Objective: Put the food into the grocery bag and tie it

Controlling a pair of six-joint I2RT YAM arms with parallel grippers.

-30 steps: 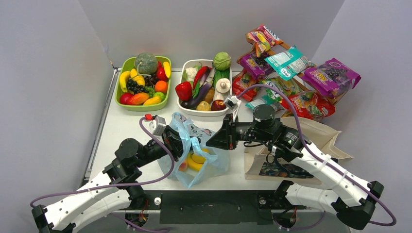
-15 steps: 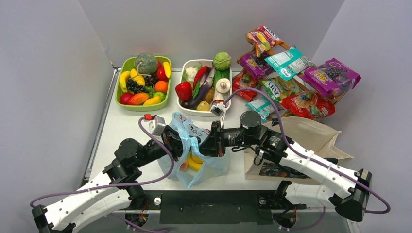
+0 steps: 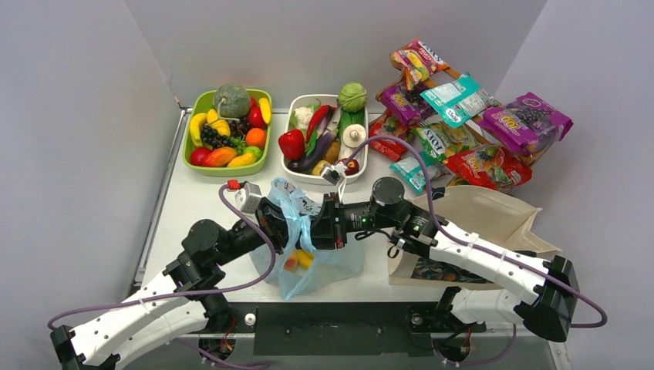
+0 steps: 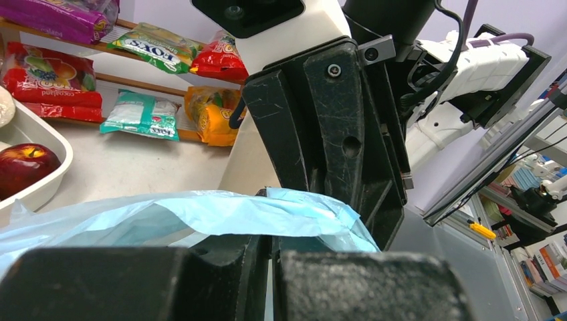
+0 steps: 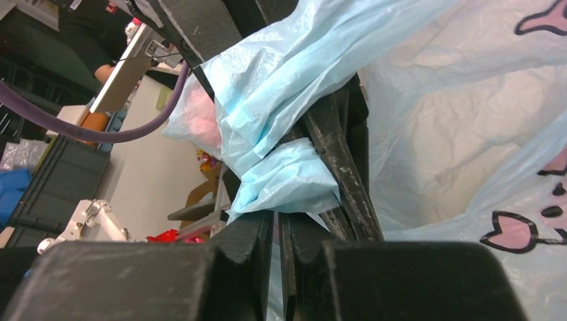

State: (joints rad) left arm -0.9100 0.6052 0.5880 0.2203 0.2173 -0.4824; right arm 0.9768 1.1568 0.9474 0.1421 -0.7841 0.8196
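Left gripper: fingers pressed together, pinching a fold of the grocery bag at the bag's upper left edge.

Right gripper: fingers almost touching, with a bunched wad of the bag's blue film clamped between them at the bag's top middle. The two grippers sit just beside each other, tips facing across the bag mouth.

Bag: thin, crinkled, translucent light blue, with a pink print outlined in dark lines. It stands slumped on the table – a yellow piece and a reddish one show through the film low inside it.

Beyond the bag, left: green tray heaped with toy fruit.

Directly beyond the bag: white tray with toy vegetables – red pepper, green cabbage and an apple among them.

Beyond the bag, right: snack packets on a rack.

Just right of the bag: beige canvas tote, standing open under the right arm.
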